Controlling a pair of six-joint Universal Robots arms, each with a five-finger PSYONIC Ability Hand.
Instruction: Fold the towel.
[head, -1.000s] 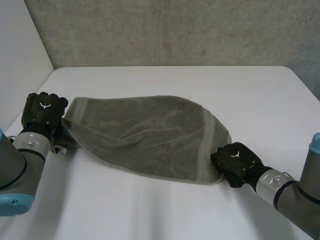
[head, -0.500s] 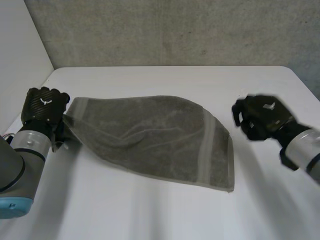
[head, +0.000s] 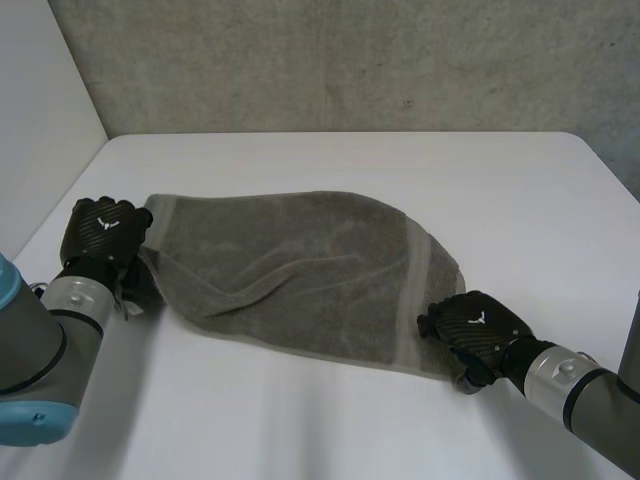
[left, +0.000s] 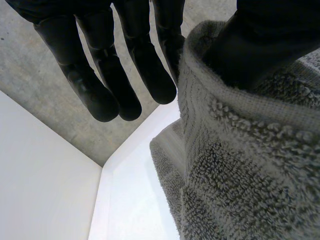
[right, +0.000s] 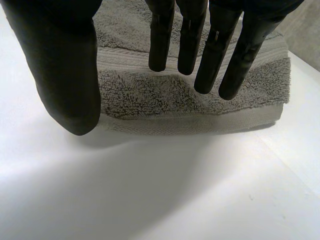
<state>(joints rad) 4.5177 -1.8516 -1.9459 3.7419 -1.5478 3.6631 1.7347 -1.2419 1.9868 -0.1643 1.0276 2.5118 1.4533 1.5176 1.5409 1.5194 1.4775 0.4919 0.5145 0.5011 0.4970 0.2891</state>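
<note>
The grey towel (head: 300, 270) lies across the white table (head: 330, 160), bunched and folded over itself, with a pale band near its right end. My left hand (head: 100, 232) is at the towel's left end. In the left wrist view its thumb (left: 260, 40) pinches the towel's edge (left: 235, 165) against a finger while the other fingers (left: 100, 75) stay straight. My right hand (head: 472, 325) sits at the towel's near right corner. Its fingers (right: 235, 55) are straight and spread above the towel's hem (right: 190, 122), its thumb (right: 65, 75) is apart, and nothing is between them.
A grey wall (head: 350, 60) rises behind the table's far edge, and a white wall (head: 40, 110) stands at the left. Bare tabletop (head: 300, 420) stretches in front of the towel and also to its right (head: 540, 210).
My right hand let go of the near right corner, rose up and away to the right, then came back down to that corner with its fingers spread. The left hand shifted slightly inward with the towel.
</note>
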